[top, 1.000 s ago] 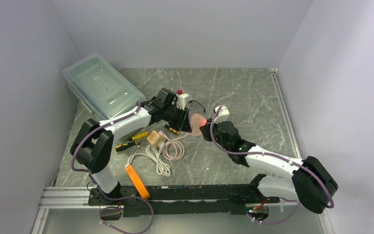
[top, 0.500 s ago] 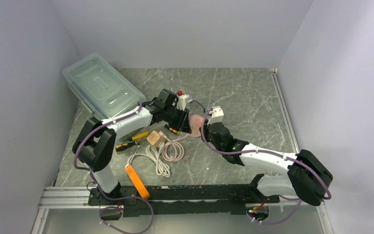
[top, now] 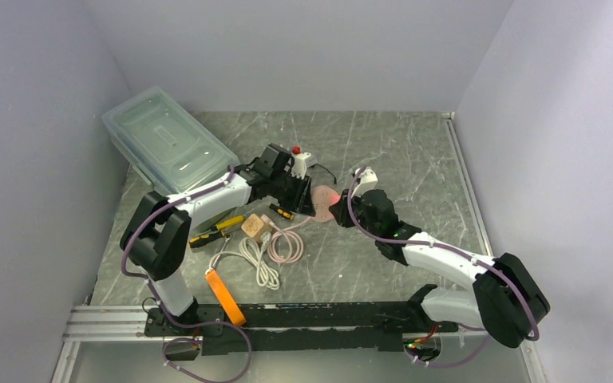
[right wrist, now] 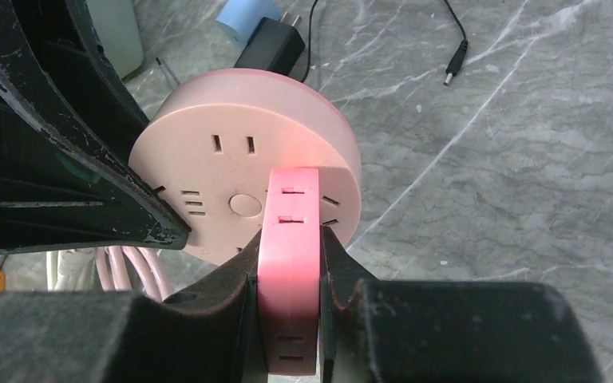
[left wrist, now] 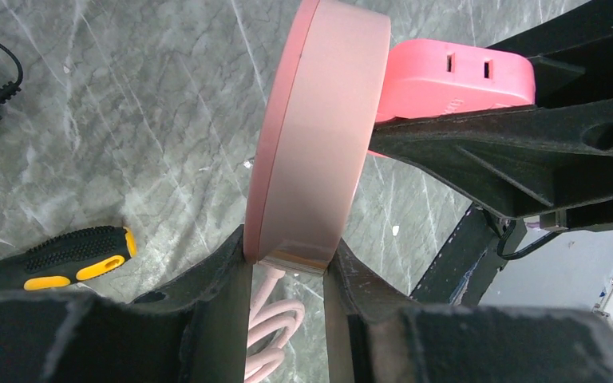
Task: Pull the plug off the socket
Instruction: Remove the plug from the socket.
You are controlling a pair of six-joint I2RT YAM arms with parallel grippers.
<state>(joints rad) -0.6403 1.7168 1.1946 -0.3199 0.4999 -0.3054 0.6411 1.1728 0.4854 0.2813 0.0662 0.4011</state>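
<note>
Lt pink socket (right wrist: 239, 120) — hot-pink plug (right wrist: 290, 239)

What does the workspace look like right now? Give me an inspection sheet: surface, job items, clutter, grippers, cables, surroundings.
Surface: grey marbled table.
Job's things: round pink socket; pink plug against its face, apparently seated.
Clutter: clear lidded box, screwdriver, orange strip, black adapter.
Grippers: left gripper shut on the socket's rim; right gripper shut on the plug.
Cables: pink cord and white cord, both coiled; black lead.
Surroundings: plain pale walls.
</note>
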